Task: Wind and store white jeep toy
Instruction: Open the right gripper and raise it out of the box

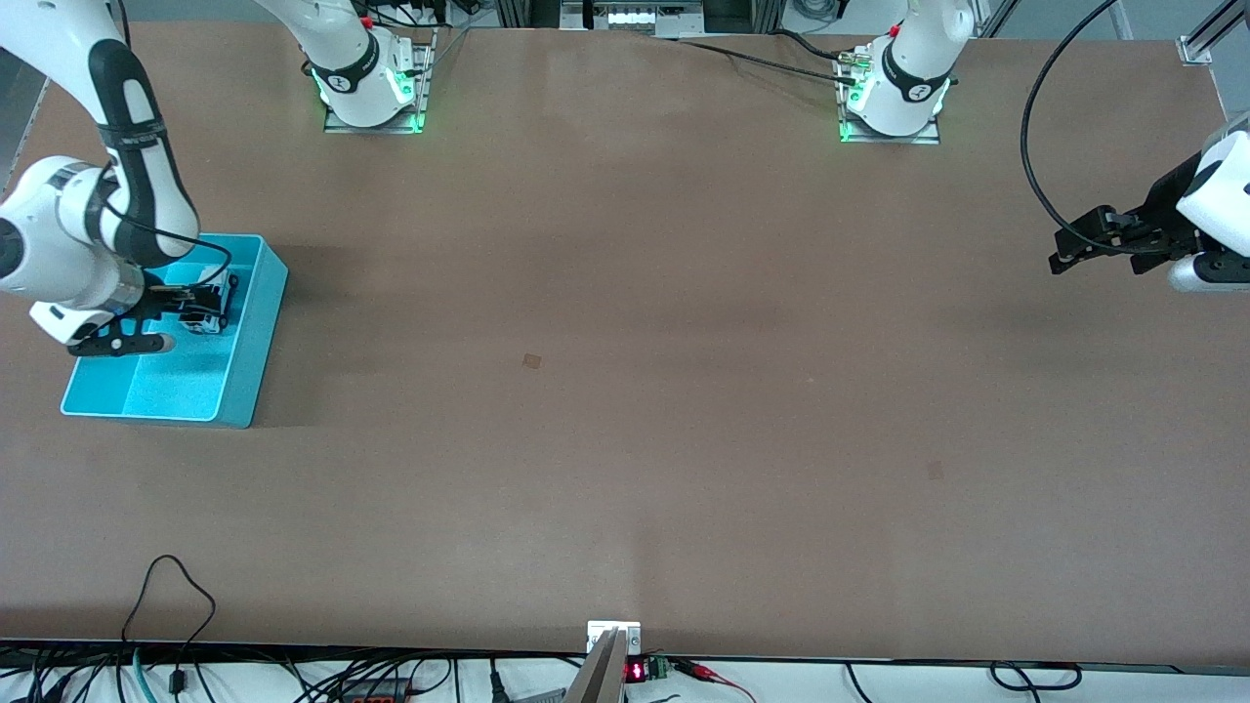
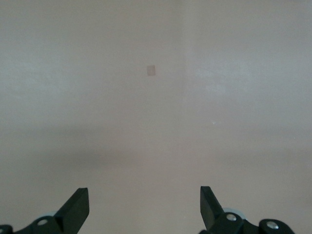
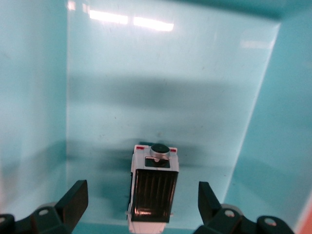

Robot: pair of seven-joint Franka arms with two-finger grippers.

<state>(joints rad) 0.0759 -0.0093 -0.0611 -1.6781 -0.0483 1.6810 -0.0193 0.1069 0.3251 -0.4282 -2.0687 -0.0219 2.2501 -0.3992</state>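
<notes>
1. The turquoise bin sits on the bench at the right arm's end, and the white jeep toy rests on the bin's floor in the part farther from the front camera.
2. The right end effector hangs over the jeep with its fingers spread wide, clear of both flanks; nothing is held.
3. The jeep looks light, rigid and smooth-sided plastic; it would likely roll on its wheels, so the flat sides below the black roof are the best hold.
4. The left end effector waits over bare bench at the left arm's end, wide and empty.
</notes>
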